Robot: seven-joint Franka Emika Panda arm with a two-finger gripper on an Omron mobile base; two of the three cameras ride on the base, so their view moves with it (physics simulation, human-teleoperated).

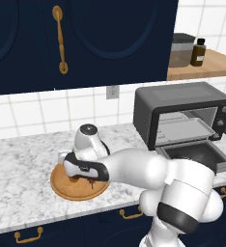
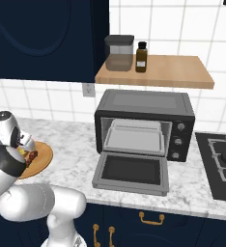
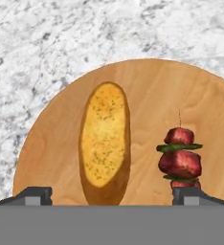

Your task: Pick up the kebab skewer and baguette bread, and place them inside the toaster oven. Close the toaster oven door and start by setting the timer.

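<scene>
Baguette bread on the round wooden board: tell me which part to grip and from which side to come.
Grip the baguette bread across its narrow middle, coming straight down from above. It lies flat on the wooden board, lengthwise between the open gripper tips, so its long sides face the fingers. The kebab skewer lies beside it, under one tip; centring on the loaf would probably clear it.

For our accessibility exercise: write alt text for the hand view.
A golden baguette bread and a kebab skewer lie side by side, apart, on a round wooden board on a marble counter; the open gripper hovers above.
</scene>
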